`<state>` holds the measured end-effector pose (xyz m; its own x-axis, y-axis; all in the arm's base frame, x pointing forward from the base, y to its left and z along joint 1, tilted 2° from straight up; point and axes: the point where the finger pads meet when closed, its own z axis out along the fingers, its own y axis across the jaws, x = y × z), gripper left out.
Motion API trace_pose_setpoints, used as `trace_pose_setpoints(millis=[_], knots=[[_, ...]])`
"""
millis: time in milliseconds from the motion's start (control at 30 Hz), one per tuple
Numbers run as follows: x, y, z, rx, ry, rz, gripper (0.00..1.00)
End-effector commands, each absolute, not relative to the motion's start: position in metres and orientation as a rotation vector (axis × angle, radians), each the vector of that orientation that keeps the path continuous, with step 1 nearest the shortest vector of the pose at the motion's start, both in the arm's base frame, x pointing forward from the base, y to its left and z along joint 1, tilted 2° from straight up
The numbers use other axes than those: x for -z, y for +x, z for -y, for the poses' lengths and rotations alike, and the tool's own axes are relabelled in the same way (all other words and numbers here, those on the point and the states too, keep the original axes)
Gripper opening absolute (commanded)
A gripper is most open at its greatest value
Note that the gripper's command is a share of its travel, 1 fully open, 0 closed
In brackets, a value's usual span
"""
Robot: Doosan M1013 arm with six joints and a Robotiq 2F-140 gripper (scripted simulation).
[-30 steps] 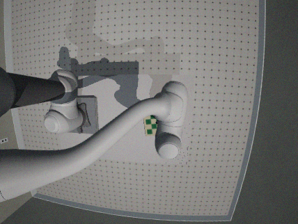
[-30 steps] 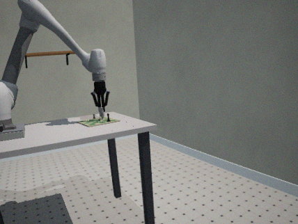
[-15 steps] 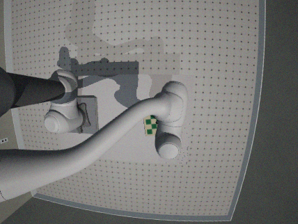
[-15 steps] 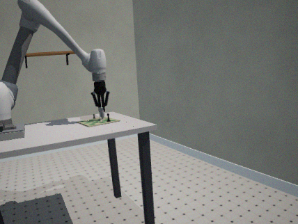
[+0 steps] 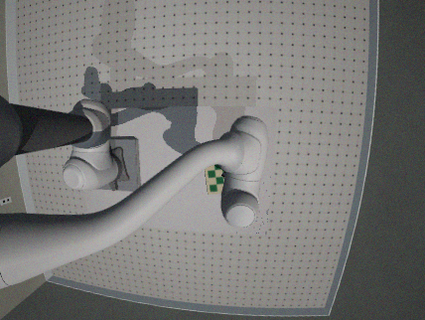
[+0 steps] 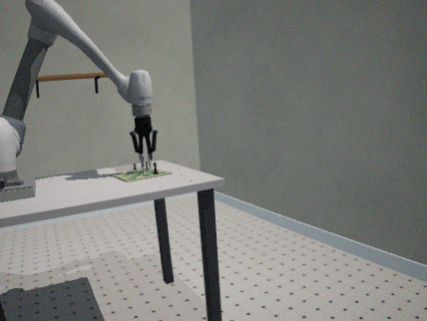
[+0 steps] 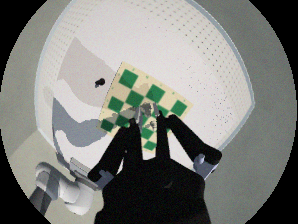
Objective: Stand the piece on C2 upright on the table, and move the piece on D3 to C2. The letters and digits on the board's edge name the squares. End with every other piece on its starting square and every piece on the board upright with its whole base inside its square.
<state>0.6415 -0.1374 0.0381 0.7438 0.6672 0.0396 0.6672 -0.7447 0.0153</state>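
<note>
The green and cream board (image 5: 214, 181) (image 6: 125, 176) (image 7: 128, 78) lies flat on the table; its letters and digits are too small to read. My gripper (image 6: 146, 169) (image 7: 147, 110) is low over the middle of the board, its fingers slightly apart and open. A pale grey piece (image 7: 146, 107) is between or just beyond the fingertips. Another greyish piece (image 7: 152, 125) shows close by, partly hidden by the fingers. A dark piece (image 6: 155, 168) stands upright just right of the fingers in the exterior view. A dark piece (image 6: 134, 165) (image 7: 100, 82) stands on the table off the board.
The arm (image 5: 240, 149) (image 6: 90, 42) reaches over the table and hides most of the board in the top view. The table's right edge (image 6: 219, 182) lies beyond the board. The robot's base (image 6: 17, 190) is at the left end.
</note>
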Motion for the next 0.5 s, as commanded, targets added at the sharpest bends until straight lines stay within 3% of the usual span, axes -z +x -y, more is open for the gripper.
trace_pose_setpoints(millis=[0,67,467], knots=[[-0.0382,0.6415,0.1374,-0.067,2.933,-1.122,0.2],[-0.0382,0.6415,0.1374,-0.067,2.933,-1.122,0.25],[-0.0397,0.6415,0.1374,-0.067,2.933,-1.122,0.25]])
